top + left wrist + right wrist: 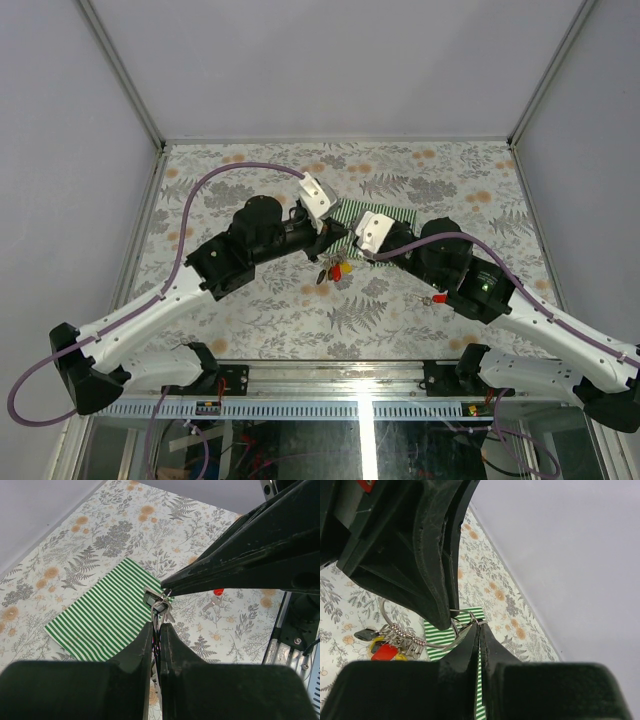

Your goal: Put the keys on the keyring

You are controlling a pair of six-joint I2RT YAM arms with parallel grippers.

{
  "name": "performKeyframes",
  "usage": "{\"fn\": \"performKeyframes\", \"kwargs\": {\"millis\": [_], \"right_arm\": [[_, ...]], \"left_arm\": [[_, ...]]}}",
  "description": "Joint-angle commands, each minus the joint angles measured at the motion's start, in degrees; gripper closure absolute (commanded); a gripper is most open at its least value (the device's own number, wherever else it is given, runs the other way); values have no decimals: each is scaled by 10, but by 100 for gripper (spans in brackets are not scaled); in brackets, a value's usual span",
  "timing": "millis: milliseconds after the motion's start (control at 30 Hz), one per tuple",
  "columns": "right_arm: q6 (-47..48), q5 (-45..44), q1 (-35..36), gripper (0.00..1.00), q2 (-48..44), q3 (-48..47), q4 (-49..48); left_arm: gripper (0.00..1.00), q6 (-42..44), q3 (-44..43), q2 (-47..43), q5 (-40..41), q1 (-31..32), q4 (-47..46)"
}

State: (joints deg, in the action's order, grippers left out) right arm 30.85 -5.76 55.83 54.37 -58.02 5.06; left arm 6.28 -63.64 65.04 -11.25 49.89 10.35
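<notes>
Mid-threading above the cloth (396, 212) — left gripper (156, 627) and right gripper (479, 630) both clamped tight, the left on the keyring (402, 632), the right on something that can't be told; next we'd fetch the red key (217, 592) nearby.

From above, the keyring (335, 268) is too small to show where its wire meets the left tool (327, 243) or the right tool (346, 250). Both tools cover part of the striped cloth (396, 214). In the left wrist view the right tool hides the top of the red tag (218, 592). What the right tool's tips pinch cannot be told.
</notes>
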Motion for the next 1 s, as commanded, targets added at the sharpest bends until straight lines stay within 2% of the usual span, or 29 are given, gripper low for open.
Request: {"fn": "performKeyframes", "kwargs": {"millis": [0, 333, 967], "right_arm": [[2, -31, 3, 100, -10, -26, -43], [17, -28, 2, 100, -4, -31, -22], [12, -21, 3, 90, 18, -31, -34]], "left_arm": [[100, 10, -19, 2, -22, 8, -11], [100, 17, -24, 10, -55, 13, 0], [100, 22, -26, 9, -62, 17, 5]]}}
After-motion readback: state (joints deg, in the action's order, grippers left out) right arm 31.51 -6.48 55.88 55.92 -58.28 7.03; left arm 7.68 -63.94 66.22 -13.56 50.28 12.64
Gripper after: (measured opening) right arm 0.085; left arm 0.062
